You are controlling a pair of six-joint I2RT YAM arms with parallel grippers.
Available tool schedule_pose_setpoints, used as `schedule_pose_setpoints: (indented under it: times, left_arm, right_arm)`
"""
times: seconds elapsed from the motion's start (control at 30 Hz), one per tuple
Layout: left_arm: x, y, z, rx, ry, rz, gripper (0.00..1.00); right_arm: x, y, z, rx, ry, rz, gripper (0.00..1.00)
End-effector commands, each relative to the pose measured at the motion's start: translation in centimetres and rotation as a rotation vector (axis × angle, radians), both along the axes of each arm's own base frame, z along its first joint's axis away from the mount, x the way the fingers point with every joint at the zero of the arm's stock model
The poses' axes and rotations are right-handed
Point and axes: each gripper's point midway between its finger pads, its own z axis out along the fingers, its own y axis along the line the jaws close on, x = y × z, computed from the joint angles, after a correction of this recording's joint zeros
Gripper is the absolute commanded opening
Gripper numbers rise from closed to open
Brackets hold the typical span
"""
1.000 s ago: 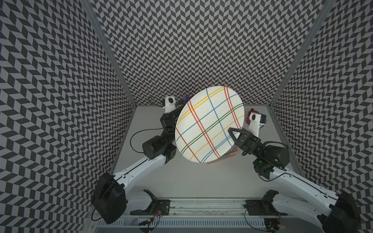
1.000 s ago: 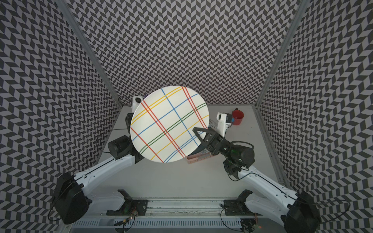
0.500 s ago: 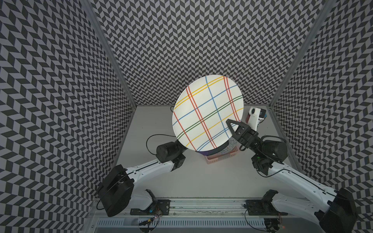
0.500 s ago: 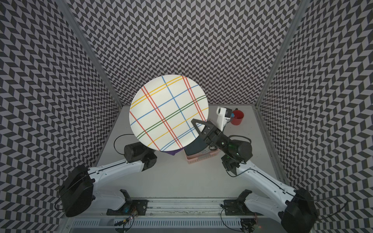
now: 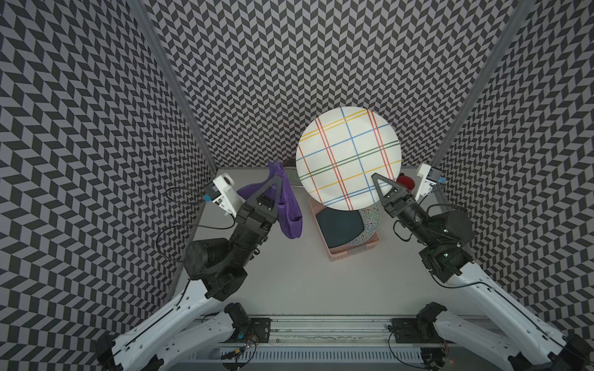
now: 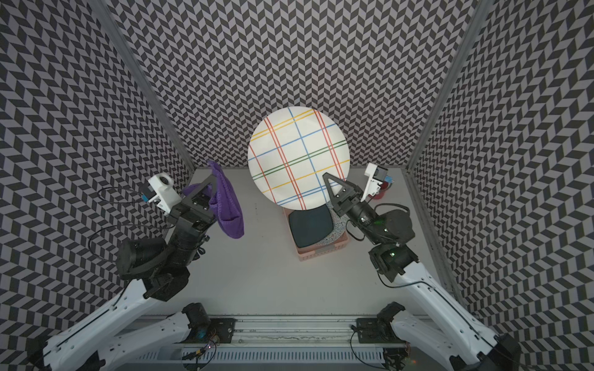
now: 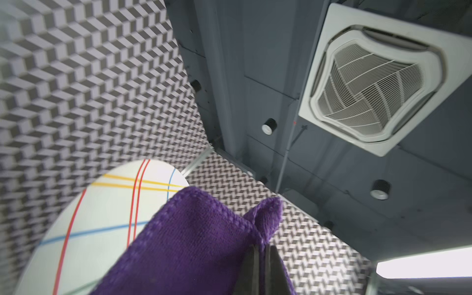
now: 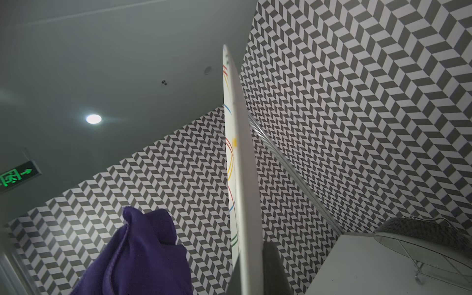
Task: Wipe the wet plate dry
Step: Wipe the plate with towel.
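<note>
Right wrist: plate point(image 8: 240, 178) in hand point(image 8: 253, 263) (edge-on)

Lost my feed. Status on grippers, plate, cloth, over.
Right gripper shut on striped plate, held aloft. Left gripper shut on purple cloth, clear of the plate. Nothing between them.

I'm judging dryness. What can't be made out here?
Wetness on the white round plate with coloured stripes: too fine for both top views; edge-on in right wrist view.
Dishes in the pink plastic basket: partly hidden by that plate, top views.
Purple knitted cloth: cut off by left wrist view's edge.
</note>
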Motion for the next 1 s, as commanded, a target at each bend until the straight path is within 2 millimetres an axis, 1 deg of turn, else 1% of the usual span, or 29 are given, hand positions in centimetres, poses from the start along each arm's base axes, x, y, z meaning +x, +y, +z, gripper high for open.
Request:
schedule_pose_setpoints:
  times: [0.0, 0.03, 0.1, 0.2, 0.23, 0.27, 0.33, 0.4, 0.43, 0.47, 0.5, 0.53, 0.57, 0.6, 0.63, 0.67, 0.7, 0.73, 0.77, 0.8, 0.83, 0.87, 0.9, 0.97]
  left_arm:
    - [7.5, -5.1, -9.6, 0.472, 0.183, 0.260, 0.00]
    - [8.3, -5.2, -10.1, 0.491, 0.202, 0.293, 0.00]
    - [9.8, -4.2, -10.4, 0.506, 0.235, 0.391, 0.00]
    - [12.0, -2.4, -9.9, 0.539, 0.255, 0.503, 0.00]
    - [12.6, -2.2, -9.5, 0.555, 0.251, 0.522, 0.00]
    - [13.2, -2.4, -9.3, 0.585, 0.244, 0.527, 0.00]
    - [13.9, -4.2, -9.4, 0.673, 0.215, 0.493, 0.00]
    - [13.8, -7.8, -10.5, 0.793, 0.162, 0.391, 0.00]
    - [13.3, -10.0, -11.5, 0.860, 0.139, 0.347, 0.00]
    - [12.9, -12.0, -13.0, 0.930, 0.132, 0.316, 0.00]
    - [12.1, -13.6, -14.4, 0.976, 0.125, 0.289, 0.00]
    - [11.6, -14.5, -15.9, 1.004, 0.135, 0.273, 0.00]
    - [11.3, -14.8, -17.1, 1.005, 0.160, 0.264, 0.00]
    - [11.3, -14.4, -18.2, 0.989, 0.199, 0.260, 0.00]
    - [11.5, -13.3, -18.8, 0.958, 0.237, 0.272, 0.00]
    - [11.8, -11.9, -19.4, 0.922, 0.282, 0.283, 0.00]
    - [12.4, -10.3, -20.1, 0.886, 0.332, 0.290, 0.00]
    - [13.3, -8.2, -20.7, 0.830, 0.388, 0.286, 0.00]
    - [13.9, -6.8, -21.2, 0.805, 0.413, 0.285, 0.00]
    - [14.2, -6.0, -20.9, 0.791, 0.408, 0.278, 0.00]
    - [14.1, -6.1, -20.4, 0.790, 0.382, 0.261, 0.00]
    - [13.9, -6.7, -19.8, 0.802, 0.346, 0.228, 0.00]
    - [13.4, -7.9, -19.1, 0.808, 0.306, 0.175, 0.00]
    - [11.7, -10.9, -18.2, 0.820, 0.235, 0.044, 0.00]
  right_arm:
    - [-1.1, 1.1, 0.9, -0.039, -0.074, 0.007, 0.00]
    - [-1.2, 1.4, 0.8, -0.041, -0.075, 0.015, 0.00]
    - [-1.7, 1.9, 0.1, -0.054, -0.066, 0.041, 0.00]
    - [-3.0, 2.6, -2.1, -0.067, -0.042, 0.090, 0.00]
    - [-3.6, 2.8, -2.9, -0.062, -0.027, 0.114, 0.00]
    - [-4.4, 3.3, -3.7, -0.054, -0.012, 0.153, 0.00]
    - [-5.9, 3.9, -4.7, -0.033, 0.005, 0.211, 0.00]
    - [-6.8, 4.4, -4.6, -0.017, 0.005, 0.238, 0.00]
    - [-6.9, 4.3, -3.9, -0.007, -0.006, 0.234, 0.00]
    - [-6.8, 4.0, -3.1, 0.007, -0.020, 0.216, 0.00]
    - [-6.6, 3.4, -2.1, 0.037, -0.032, 0.186, 0.00]
    - [-6.4, 2.9, -1.5, 0.051, -0.036, 0.161, 0.00]
    - [-5.9, 1.8, -0.3, 0.063, -0.048, 0.110, 0.00]
    - [-5.6, 1.2, 0.4, 0.063, -0.055, 0.082, 0.00]
    - [-5.2, 0.4, 1.0, 0.062, -0.047, 0.043, 0.00]
    - [-5.0, -0.8, 1.5, 0.069, -0.048, 0.002, 0.00]
    - [-5.2, -1.5, 1.7, 0.074, -0.057, -0.006, 0.00]
    - [-5.7, -2.0, 1.5, 0.083, -0.059, 0.005, 0.00]
    - [-6.2, -1.9, 1.2, 0.088, -0.060, 0.031, 0.00]
    - [-6.9, -1.3, 0.6, 0.079, -0.064, 0.086, 0.00]
    - [-7.4, -0.6, -0.1, 0.081, -0.045, 0.149, 0.00]
    - [-7.8, 0.2, -0.5, 0.086, -0.022, 0.204, 0.00]
    - [-8.2, 0.9, -0.7, 0.096, -0.014, 0.245, 0.00]
    - [-8.3, 1.4, 0.3, 0.118, -0.029, 0.262, 0.00]
